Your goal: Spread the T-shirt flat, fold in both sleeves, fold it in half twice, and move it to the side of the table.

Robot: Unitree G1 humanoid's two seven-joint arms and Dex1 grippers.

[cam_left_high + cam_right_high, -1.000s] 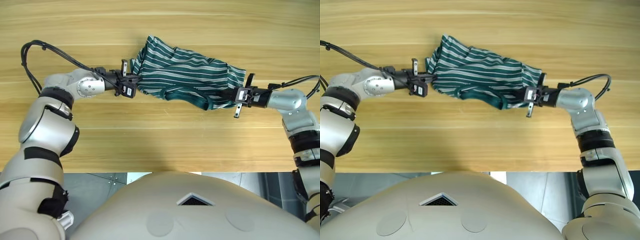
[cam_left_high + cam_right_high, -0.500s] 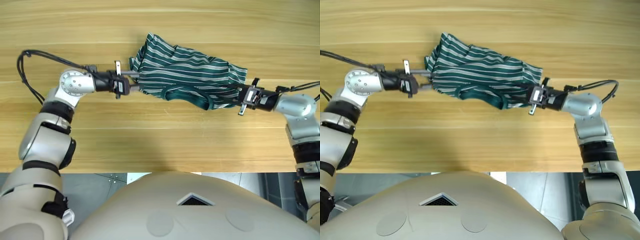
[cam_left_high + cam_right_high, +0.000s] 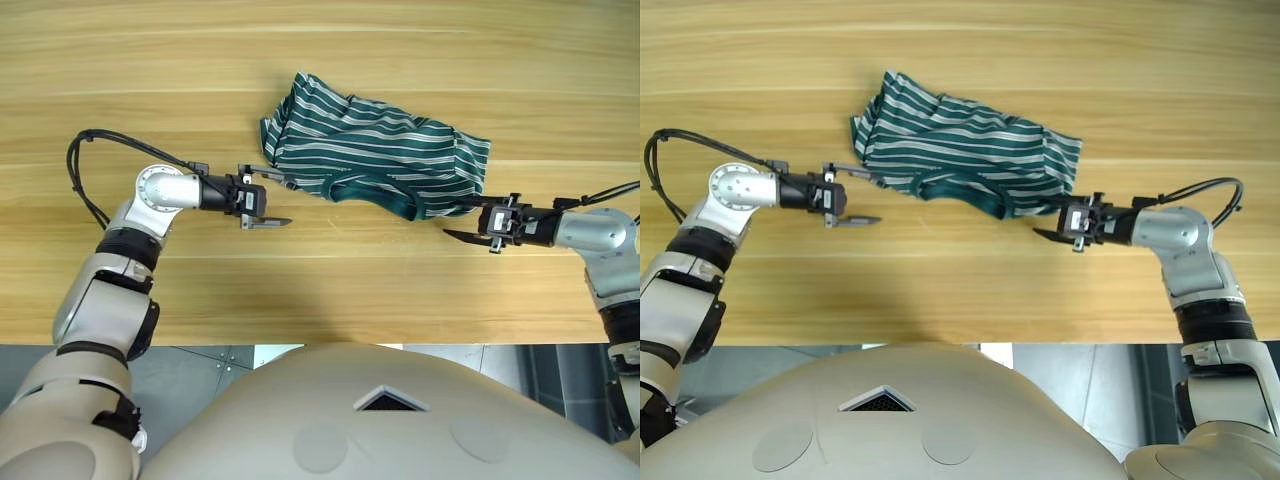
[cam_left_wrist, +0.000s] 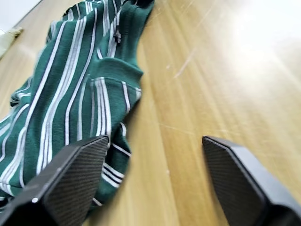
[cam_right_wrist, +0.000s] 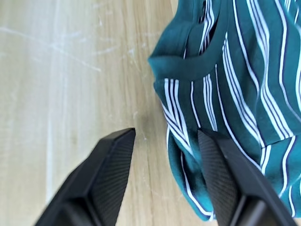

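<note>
Since left gripper (image 3: pixel 281 197) and right gripper (image 3: pixel 452 221) let go, T-shirt (image 3: pixel 380 160) lies bunched.

Silver arms (image 3: pixel 160 188), black cables (image 3: pixel 72 165), seemingly textured fingers (image 4: pixel 70 181).

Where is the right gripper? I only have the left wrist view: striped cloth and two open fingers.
Observer: The right gripper is open at the T-shirt's right near corner, gripping nothing.
Operator: Is the shirt spread flat?
Observer: No, it lies bunched in a crumpled strip on the table, sleeves not laid out.
Operator: Does the collar show?
Observer: A dark green banded opening, likely the neckline, sits on the strip's near edge.
</note>
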